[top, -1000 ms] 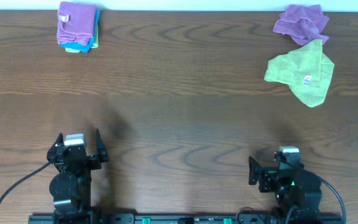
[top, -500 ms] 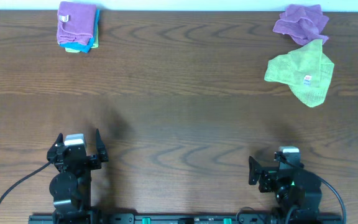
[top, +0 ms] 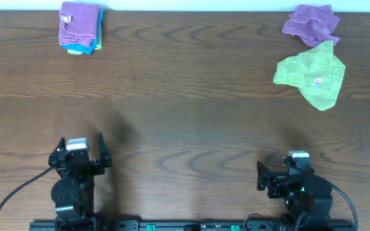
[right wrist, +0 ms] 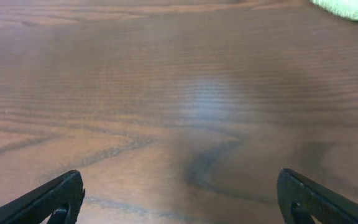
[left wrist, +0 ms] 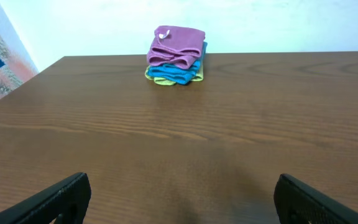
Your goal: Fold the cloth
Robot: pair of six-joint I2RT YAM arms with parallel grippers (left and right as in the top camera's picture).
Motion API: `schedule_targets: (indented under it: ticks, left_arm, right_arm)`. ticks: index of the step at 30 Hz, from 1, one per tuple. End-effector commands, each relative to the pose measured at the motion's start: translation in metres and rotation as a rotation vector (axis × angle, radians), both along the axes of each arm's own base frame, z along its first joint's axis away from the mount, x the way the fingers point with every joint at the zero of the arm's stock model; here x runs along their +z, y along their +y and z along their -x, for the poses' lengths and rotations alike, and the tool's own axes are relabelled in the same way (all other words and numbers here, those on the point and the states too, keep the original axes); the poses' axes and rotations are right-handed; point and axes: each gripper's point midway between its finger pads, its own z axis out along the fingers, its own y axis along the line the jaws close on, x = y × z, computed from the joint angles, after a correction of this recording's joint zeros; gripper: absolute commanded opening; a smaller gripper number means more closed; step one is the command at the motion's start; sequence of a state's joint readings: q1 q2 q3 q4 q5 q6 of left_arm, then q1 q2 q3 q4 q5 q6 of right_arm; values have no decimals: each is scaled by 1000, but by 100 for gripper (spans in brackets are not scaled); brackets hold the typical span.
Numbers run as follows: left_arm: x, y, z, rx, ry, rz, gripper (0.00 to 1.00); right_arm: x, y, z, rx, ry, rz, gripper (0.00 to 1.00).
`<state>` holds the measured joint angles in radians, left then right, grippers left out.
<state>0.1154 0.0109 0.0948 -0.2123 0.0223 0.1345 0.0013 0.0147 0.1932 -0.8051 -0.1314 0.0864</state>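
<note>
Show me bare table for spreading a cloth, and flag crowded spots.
The whole middle of the table is bare, from the folded cloth stack across to the green cloth, and down to the left claw and right claw. The far right corner is crowded: the purple cloth touches the green one.

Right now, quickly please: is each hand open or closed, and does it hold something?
Left hand: open, holding nothing.
Right hand: open, holding nothing.
</note>
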Motion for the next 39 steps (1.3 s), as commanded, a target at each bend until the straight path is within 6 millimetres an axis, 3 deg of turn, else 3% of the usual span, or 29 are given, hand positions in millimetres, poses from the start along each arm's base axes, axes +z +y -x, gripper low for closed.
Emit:
schedule_targets:
  ticks: [1,8,18,22,31,35,39]
  left_arm:
    - [-15,3,0,15,33,2,95]
    - [-15,3,0,15,33,2,95]
    - [-15,3,0,15,33,2,95]
    - [-15,3,0,15,33,2,95]
    - [-15,3,0,15,33,2,96]
    - [-15,3,0,15,33,2,95]
    - [-15,3,0,15,33,2,95]
  right_arm:
    - [2,3,-3,17,-25,0,99]
    - [33,3,-21,7,-168,-17,99]
    - [99,3,-43,-48,-432,-149,99]
    - [103,-6,-49,-104,-441,-170,99]
    - [83,-45,-80,-278,-317,-189,99]
    - [101,-40,-95,-199,-347,-241,99]
    - [120,-54,-104,-214,-426,-204,98]
